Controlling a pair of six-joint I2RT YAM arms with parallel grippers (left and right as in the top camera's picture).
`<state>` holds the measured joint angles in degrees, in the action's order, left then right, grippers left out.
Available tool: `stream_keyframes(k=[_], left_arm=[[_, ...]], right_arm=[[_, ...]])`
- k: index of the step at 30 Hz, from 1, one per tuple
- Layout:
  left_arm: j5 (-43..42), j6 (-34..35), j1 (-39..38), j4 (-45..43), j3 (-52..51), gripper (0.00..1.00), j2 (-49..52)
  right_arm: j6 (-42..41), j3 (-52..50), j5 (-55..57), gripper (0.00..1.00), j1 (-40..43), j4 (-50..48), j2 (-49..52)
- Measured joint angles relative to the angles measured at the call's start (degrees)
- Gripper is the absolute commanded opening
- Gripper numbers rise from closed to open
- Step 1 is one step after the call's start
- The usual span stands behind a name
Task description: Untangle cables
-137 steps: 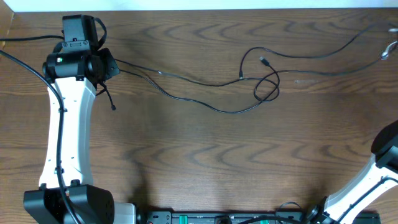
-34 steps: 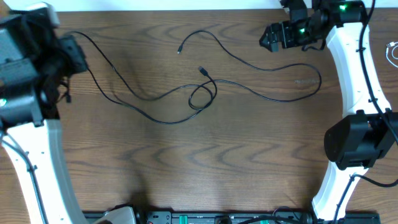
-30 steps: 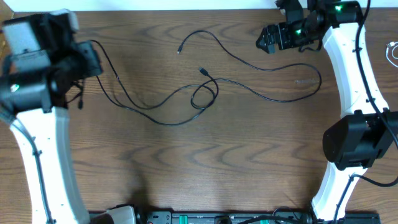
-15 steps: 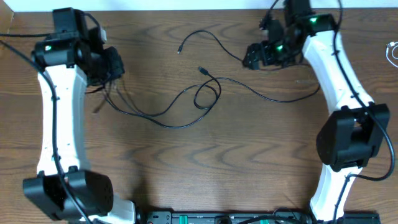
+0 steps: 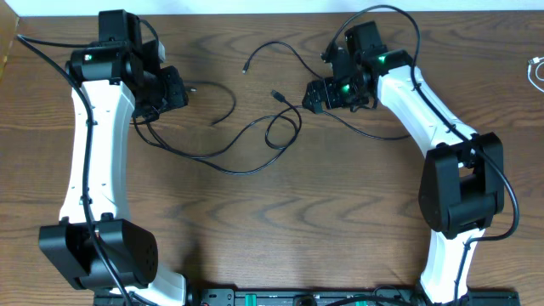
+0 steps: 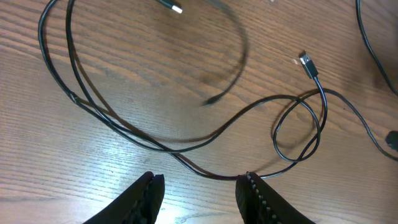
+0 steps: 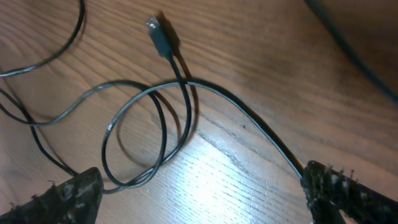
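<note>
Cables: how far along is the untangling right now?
Done: the white cable lies apart at the right edge. In hand: nothing gripped; the open right gripper hangs over the loop, the open left gripper over the black cables farther left. Left: the loop, a plug end beside it, is not undone.

A robotics lab bench is indicated here. A dark brown wood-grain table (image 5: 280, 229) is flanked by the white-and-black left robot arm (image 5: 92, 170) and the white-and-black right robot arm (image 5: 421, 93) — and a black equipment rail with green connectors (image 5: 255, 298) is fitted along its near edge.
</note>
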<state>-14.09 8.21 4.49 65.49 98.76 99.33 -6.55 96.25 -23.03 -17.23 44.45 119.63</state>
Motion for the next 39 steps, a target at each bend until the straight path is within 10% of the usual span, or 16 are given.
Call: stream_keyframes(k=[12,39], left_arm=[[0.0,0.6,0.0,0.0,0.0,0.44,0.0],[0.0,0.8,0.0,0.0,0.0,0.44,0.0]], right_arm=[[-13.2,-7.5,0.8,0.36,-7.0,-7.2,0.0],[-22.0,-9.2,5.9,0.22,-12.0,-17.1,5.2]])
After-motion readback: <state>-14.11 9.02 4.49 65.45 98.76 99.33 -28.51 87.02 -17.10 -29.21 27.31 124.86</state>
